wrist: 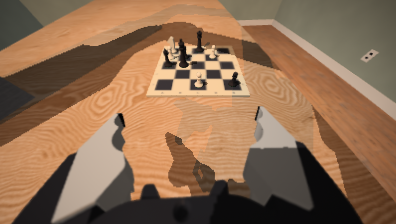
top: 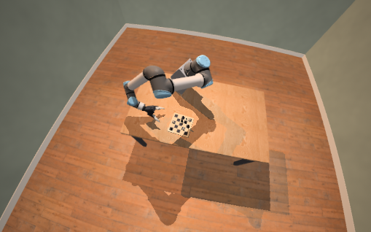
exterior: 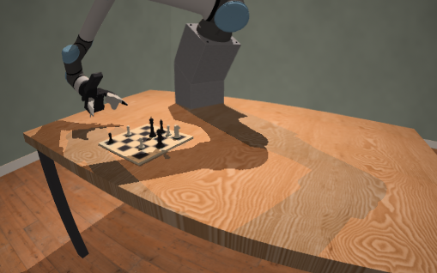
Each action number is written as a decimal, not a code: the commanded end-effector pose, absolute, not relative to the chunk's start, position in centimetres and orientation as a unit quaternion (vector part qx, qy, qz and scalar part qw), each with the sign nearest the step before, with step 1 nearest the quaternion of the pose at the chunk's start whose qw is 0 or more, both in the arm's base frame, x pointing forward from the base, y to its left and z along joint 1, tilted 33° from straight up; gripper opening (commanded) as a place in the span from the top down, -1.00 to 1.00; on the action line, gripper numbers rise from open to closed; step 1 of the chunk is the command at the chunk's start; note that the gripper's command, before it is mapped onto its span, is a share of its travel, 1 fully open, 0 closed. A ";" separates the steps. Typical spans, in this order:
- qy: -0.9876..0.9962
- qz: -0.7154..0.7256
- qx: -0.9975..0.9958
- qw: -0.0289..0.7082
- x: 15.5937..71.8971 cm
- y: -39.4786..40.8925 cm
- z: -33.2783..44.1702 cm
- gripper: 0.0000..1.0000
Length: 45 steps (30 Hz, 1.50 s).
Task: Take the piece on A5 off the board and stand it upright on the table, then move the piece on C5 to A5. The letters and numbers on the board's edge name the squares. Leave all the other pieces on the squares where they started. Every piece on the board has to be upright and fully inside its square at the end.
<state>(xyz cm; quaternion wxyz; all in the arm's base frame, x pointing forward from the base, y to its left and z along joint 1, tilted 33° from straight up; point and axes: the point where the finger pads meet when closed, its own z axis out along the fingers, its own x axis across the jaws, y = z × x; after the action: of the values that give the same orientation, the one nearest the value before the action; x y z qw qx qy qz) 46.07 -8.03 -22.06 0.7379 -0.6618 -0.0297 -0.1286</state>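
We're holding the gripper (top: 161, 114) (exterior: 109, 109) (wrist: 190, 110) spread wide, nothing in it, beside the board (top: 168, 130) (exterior: 139, 162) (wrist: 170, 94) and above the table (top: 249, 109) (exterior: 362, 150) (wrist: 100, 95). The A5 piece is still needing removal, by our read. Edge marks are too small to read, so we can't confirm A5. Two corner/middle pairs are fitting A5/C5: black pawn (top: 170, 128) (exterior: 110, 138) (wrist: 234, 79) and white pawn (top: 173, 122) (exterior: 128, 131) (wrist: 199, 81) on the gripper-side row, or white piece (top: 190, 120) (exterior: 176, 132) (wrist: 172, 46) and tall black piece (top: 188, 127) (exterior: 160, 139) (wrist: 200, 42) on the opposite row. All four are standing upright on the board. We're wanting the corner settled before descending. Then we're centring over it, pointing the fingers straight down, narrowing them before entry and keeping both off neighbours. The pawn corner is looking roomier; the opposite one is sitting by a cluster, so tipping is the risk there. We're gripping low, lifting straight up, clearing every head, and setting the base flat on the table before releasing.
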 end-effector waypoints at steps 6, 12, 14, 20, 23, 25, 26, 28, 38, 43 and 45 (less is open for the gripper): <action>-0.030 -0.129 -0.662 0.738 46.1 -8.1 -22.0 -1.00; -0.030 -0.129 -0.662 0.738 46.1 -8.1 -22.0 -1.00; -0.030 -0.129 -0.662 0.738 46.1 -8.1 -22.0 -1.00; -0.030 -0.129 -0.662 0.738 46.1 -8.1 -22.0 -1.00; -0.030 -0.129 -0.662 0.738 46.1 -8.1 -22.0 -1.00; -0.030 -0.129 -0.662 0.738 46.1 -8.1 -22.0 -1.00; -0.030 -0.129 -0.662 0.738 46.1 -8.1 -22.0 -1.00; -0.030 -0.129 -0.662 0.738 46.1 -8.1 -22.0 -1.00; -0.030 -0.129 -0.662 0.738 45.8 -8.8 -20.9 -1.00; -0.030 -0.129 -0.662 0.738 45.0 -10.3 -18.4 -1.00; -0.030 -0.129 -0.662 0.738 44.7 -11.0 -17.2 -1.00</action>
<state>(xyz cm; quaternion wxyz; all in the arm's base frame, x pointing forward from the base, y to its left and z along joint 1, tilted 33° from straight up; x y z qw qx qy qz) 45.40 -9.40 -19.77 0.7381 -0.6617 -0.0298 -0.1285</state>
